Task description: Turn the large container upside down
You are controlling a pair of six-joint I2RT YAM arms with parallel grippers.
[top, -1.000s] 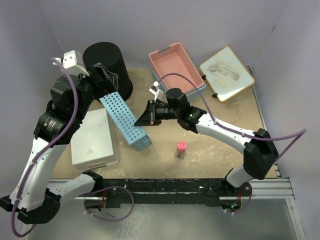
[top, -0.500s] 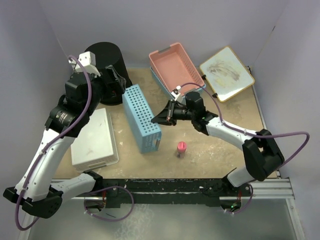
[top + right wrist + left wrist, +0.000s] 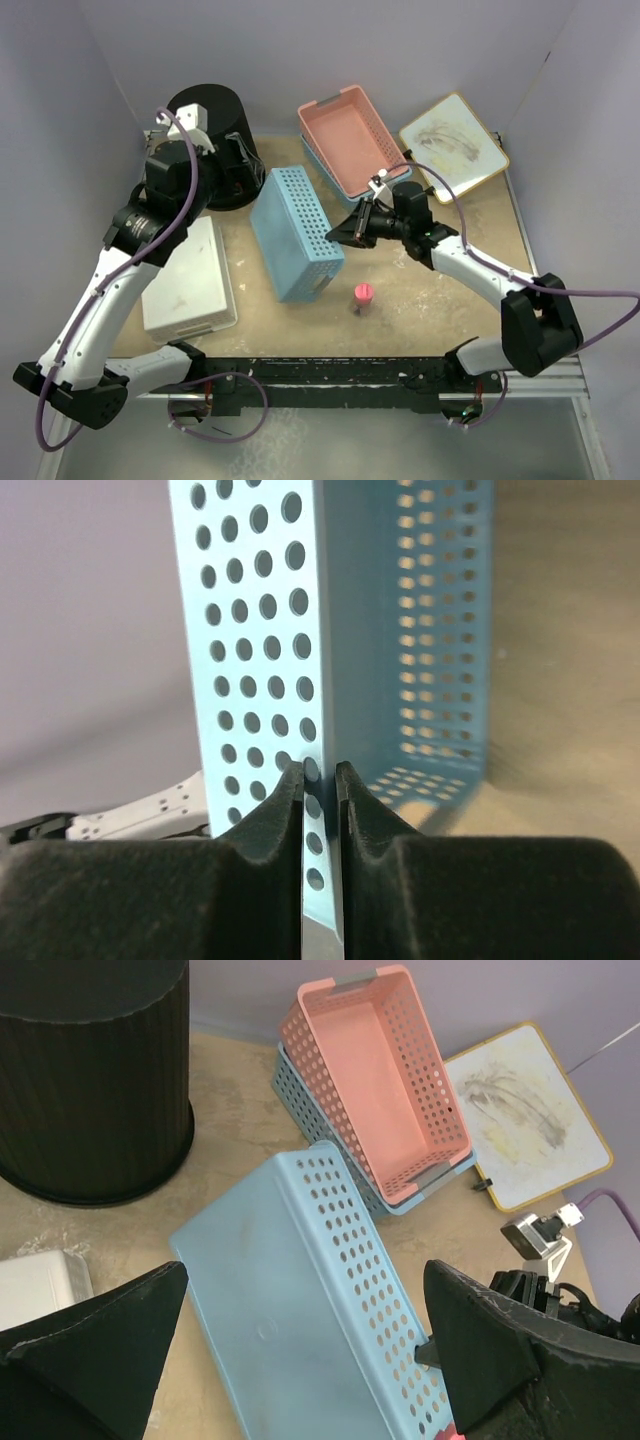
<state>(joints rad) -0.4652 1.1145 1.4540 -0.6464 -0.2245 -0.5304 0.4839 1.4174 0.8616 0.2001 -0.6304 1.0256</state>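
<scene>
Our left jaws gape empty near the large container (image 3: 205,110), our right jaws pinch the blue basket (image 3: 297,232) by its wall

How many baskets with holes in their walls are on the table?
3. A light blue basket is held tilted on its side at the centre; a pink basket at the back sits in a grey-blue basket. The white box at left is not a fourth.

White arm links (image 3: 92,318), black joints, purple cables (image 3: 600,296), black fingers (image 3: 90,1350).
</scene>
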